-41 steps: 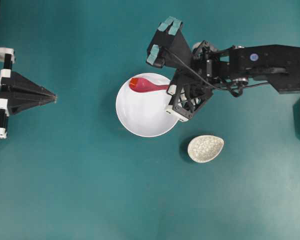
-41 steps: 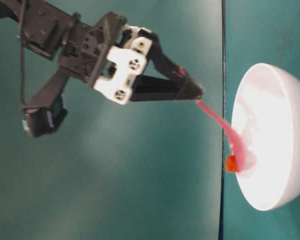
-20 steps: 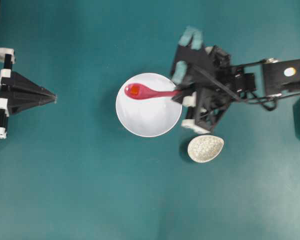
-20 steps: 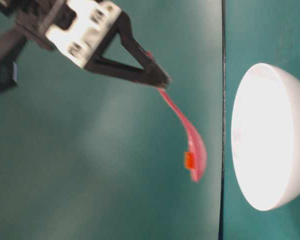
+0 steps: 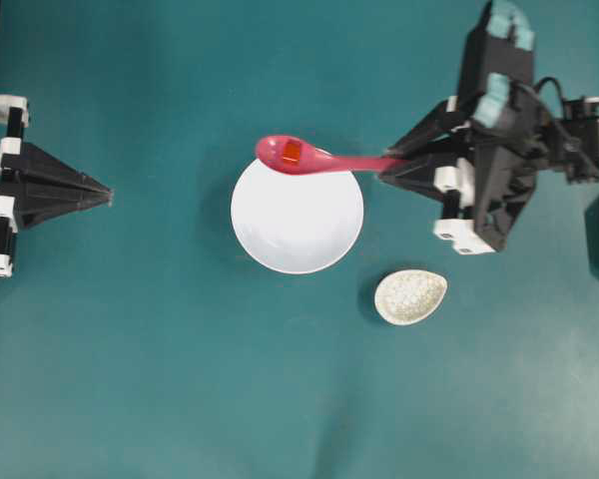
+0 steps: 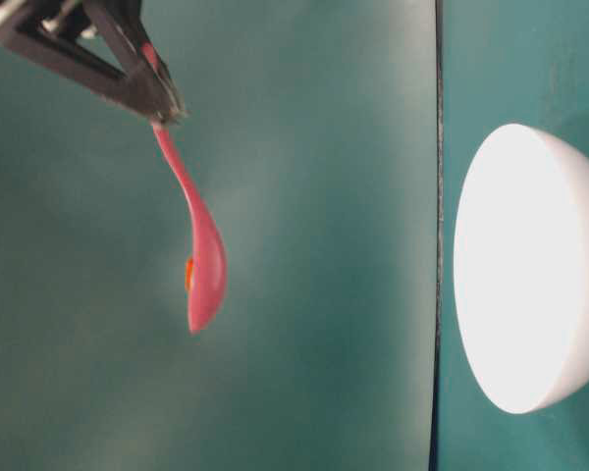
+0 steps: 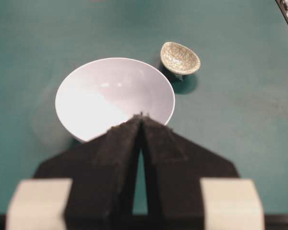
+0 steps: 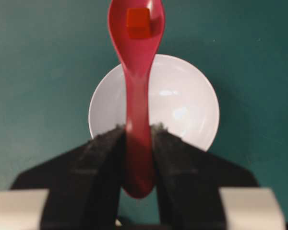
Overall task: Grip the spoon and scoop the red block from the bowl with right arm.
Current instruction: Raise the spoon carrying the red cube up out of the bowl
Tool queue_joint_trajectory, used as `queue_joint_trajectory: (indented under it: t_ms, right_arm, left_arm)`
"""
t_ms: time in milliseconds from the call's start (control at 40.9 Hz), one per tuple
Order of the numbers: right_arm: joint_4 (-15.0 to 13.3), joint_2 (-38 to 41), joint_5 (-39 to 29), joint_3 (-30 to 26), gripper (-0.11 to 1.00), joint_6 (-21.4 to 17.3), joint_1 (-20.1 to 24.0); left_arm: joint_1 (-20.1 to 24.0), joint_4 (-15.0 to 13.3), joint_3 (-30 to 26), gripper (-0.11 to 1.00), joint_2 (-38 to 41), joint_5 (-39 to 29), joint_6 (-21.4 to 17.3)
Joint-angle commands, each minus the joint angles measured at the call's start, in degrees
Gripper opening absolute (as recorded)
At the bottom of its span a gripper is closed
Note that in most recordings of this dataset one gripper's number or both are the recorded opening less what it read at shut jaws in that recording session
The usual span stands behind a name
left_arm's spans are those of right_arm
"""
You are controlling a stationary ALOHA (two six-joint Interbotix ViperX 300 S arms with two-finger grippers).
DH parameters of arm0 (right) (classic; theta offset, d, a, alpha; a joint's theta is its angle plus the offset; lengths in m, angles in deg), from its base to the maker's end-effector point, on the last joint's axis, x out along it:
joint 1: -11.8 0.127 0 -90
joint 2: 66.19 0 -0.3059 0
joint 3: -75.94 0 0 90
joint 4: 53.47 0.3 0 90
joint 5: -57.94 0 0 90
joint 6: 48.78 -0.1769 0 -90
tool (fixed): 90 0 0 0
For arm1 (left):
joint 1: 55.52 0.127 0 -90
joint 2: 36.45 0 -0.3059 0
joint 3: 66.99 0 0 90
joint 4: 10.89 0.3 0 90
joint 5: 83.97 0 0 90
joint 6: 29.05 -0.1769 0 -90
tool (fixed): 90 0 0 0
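Observation:
My right gripper (image 5: 391,165) (image 8: 137,129) is shut on the handle of the pink spoon (image 5: 309,158) (image 6: 198,245) (image 8: 136,72). The spoon hangs level in the air, well above the bowl (image 5: 297,225) (image 6: 530,270) (image 8: 182,105) (image 7: 101,96). In its scoop lies the small red block (image 5: 291,152) (image 8: 138,22) (image 6: 188,273). From overhead the scoop sits over the bowl's far rim. The white bowl is empty. My left gripper (image 5: 108,193) (image 7: 142,117) rests at the far left of the table, its pointed jaws together with nothing in them.
A small speckled egg-shaped dish (image 5: 410,295) (image 7: 180,58) stands on the teal table just right of and below the bowl. The right arm (image 5: 499,170) reaches in from the right edge.
The right gripper has lifted the spoon out of the bowl with the red block in its scoop. It has drawn back to the right and risen high above the bowl. The left arm stayed still.

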Motion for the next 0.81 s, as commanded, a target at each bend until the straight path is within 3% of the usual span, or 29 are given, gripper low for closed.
queue_joint_trajectory:
  t_ms: [0,783]
  right_arm:
    - [-0.26,-2.46,0.26,0.00,0.25,-0.09,0.18]
    - [-0.26,-3.69,-0.18,0.97,0.25,-0.09,0.70]
  left_arm:
    - [0.09,0.09,-1.58,0.00,-0.18,0.18,0.09]
    - [0.09,0.09,-2.37,0.00,-0.70,-0.09,-0.09]
